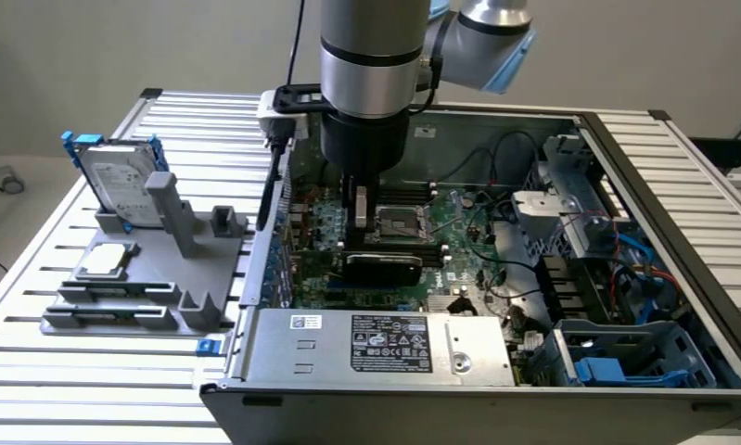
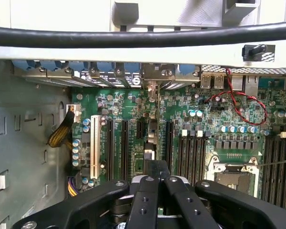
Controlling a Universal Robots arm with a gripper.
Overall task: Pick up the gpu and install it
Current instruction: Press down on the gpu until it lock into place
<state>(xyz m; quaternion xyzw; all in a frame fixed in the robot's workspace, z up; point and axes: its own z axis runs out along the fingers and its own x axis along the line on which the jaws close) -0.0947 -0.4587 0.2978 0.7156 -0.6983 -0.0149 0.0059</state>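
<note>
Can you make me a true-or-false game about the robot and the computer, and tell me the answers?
1. The tool is inside the open computer case. True.
2. The tool is wide open. False: it is shut on nothing.
3. The hard drive stands upright in the gray rack. True.
4. The gpu lies on that rack. False: it is inside the case, over the green motherboard.

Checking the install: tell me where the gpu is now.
In the exterior view, the gpu sits inside the open computer case, on the green board directly below the hand, near the exterior view's middle.
</note>
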